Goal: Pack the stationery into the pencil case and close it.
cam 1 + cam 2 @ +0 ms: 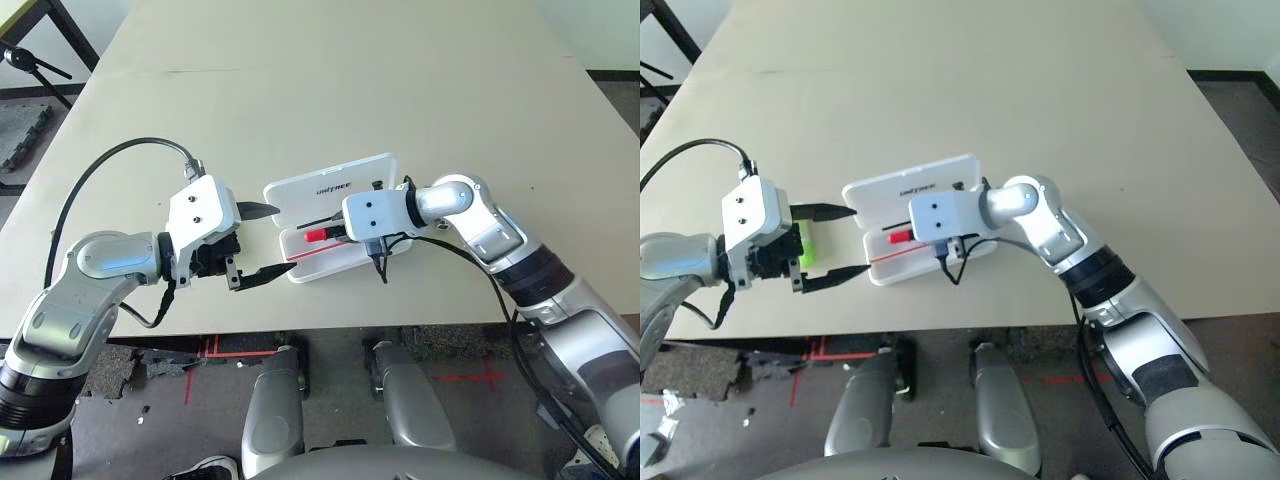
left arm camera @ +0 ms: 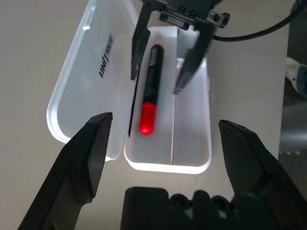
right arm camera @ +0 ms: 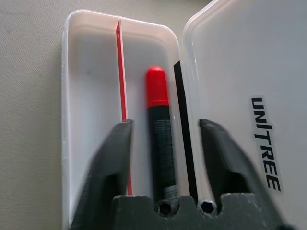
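One item of the three is in place. On the pale worktop [image 1: 330, 90] the white pencil case [image 1: 335, 187] lies open near the front edge, lid folded back flat with its lettering up, tray toward the robot. The right pincer [image 2: 163, 67] hangs over the tray with its fingers spread and nothing between them; the red-and-black marker [image 3: 160, 129] lies free on the tray floor below, in the channel between the hinge and the thin red divider, so the step in hand appears to be the release of this piece. The left pincer [image 1: 262, 240] waits just beside the case's left end, fingers fully apart and empty. A lime-green highlighter [image 1: 808, 245] lies on the worktop under that left pincer, though it is largely hidden and its exact lie is uncertain. Judgement: next, the right arm must lift clear of the tray, and the highlighter must be grasped along its barrel and carried into the free channel.
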